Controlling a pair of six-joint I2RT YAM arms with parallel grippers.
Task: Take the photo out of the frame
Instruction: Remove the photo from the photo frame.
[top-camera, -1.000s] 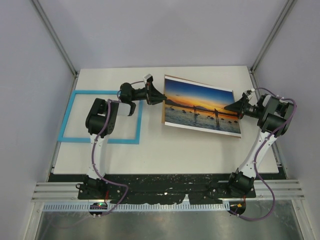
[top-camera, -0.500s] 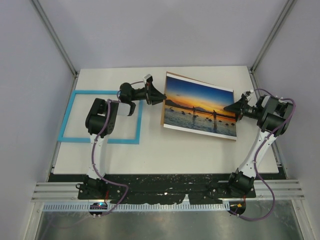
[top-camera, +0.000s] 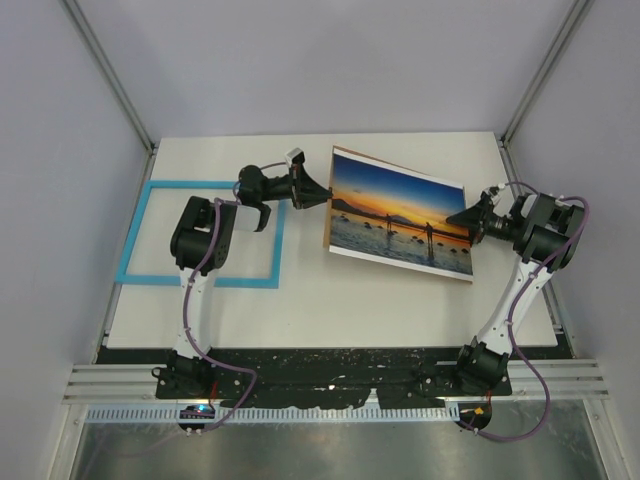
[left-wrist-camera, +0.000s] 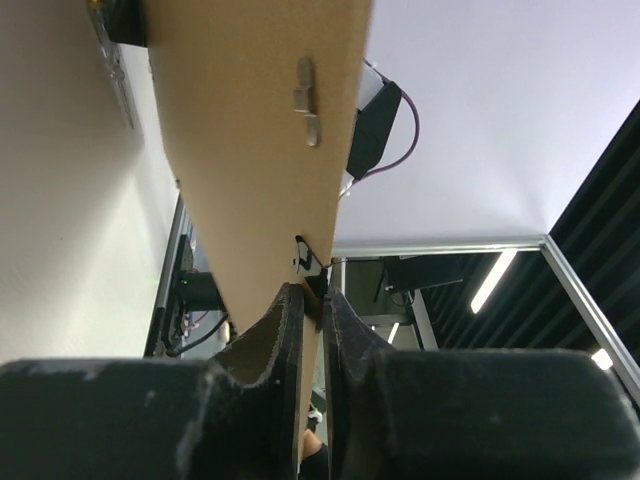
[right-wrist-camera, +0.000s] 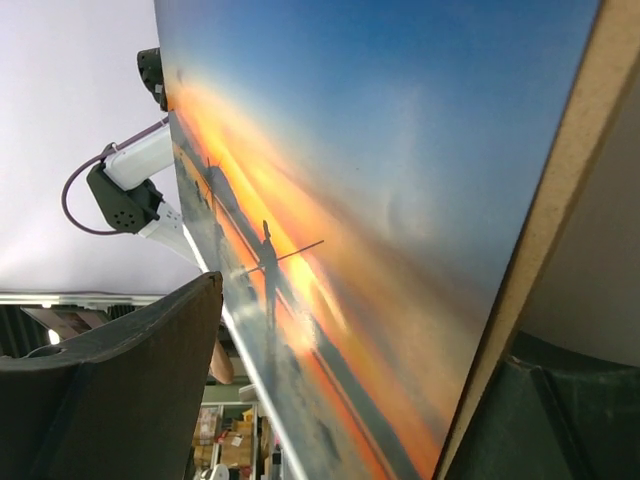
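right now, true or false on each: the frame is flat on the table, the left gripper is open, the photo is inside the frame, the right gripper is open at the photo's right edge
The frame lies flat on the table: true.
The left gripper is open: false. It is shut on the left edge of the backing board behind the photo.
The photo is inside the frame: false. It is out, held up off the table to the frame's right.
The right gripper is open at the photo's right edge: true.
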